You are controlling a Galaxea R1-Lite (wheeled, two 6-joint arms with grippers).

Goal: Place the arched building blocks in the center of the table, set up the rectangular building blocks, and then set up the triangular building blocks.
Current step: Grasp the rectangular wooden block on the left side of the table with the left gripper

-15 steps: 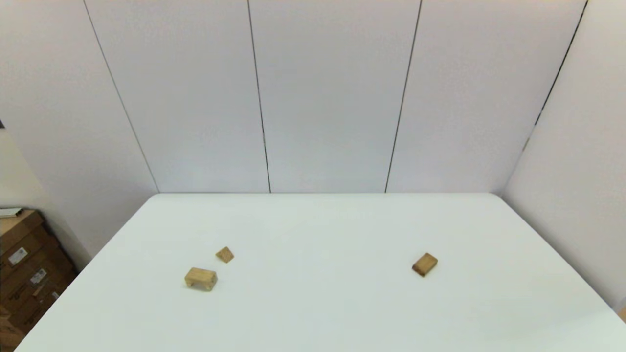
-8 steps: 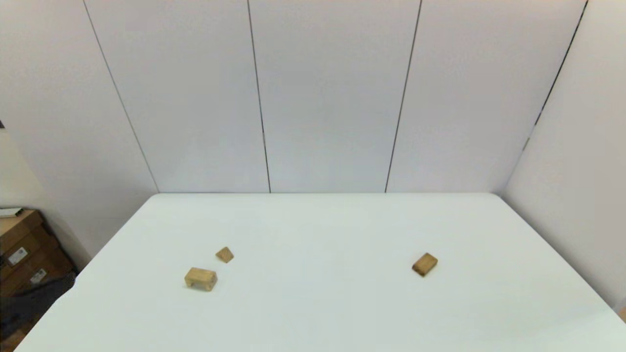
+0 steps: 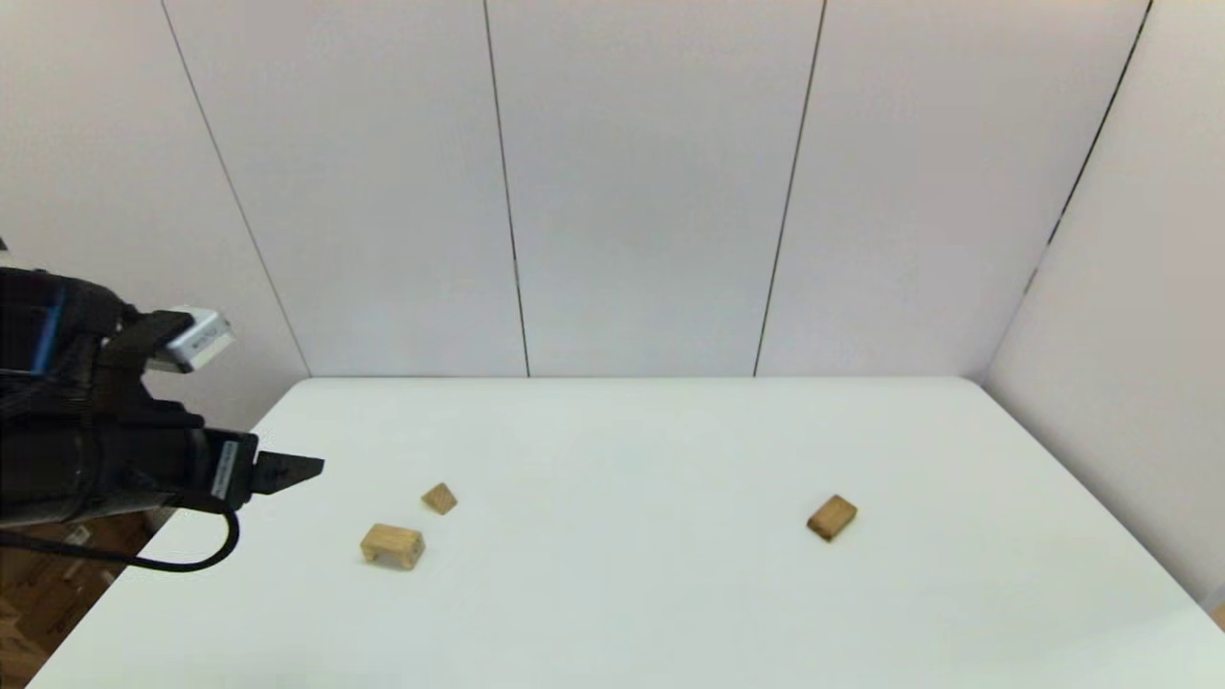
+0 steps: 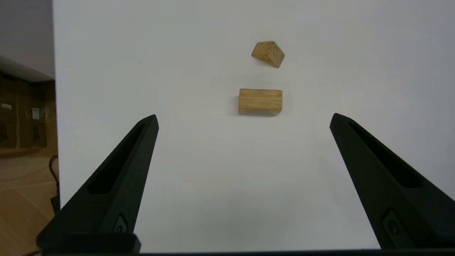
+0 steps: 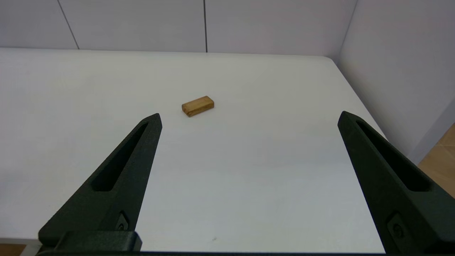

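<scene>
Left pincer has just swung into the head view over the white desk's left edge, presumably starting for the chunky light-brown wooden arched block, lying unmoved left of centre, long axis roughly across the desk. From the left wrist, fingers stand wide apart, block broadside ahead. Right pincer, parked, gapes too.

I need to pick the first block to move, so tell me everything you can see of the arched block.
The arched building block is a chunky light-brown wooden piece with visible grain, the largest of the three. It stands on the table on the robot's left side, notch downward, like a small bridge. The triangular block lies just beyond it, apart. Nothing touches it but the tabletop; the open left gripper hangs above, short of it.
</scene>
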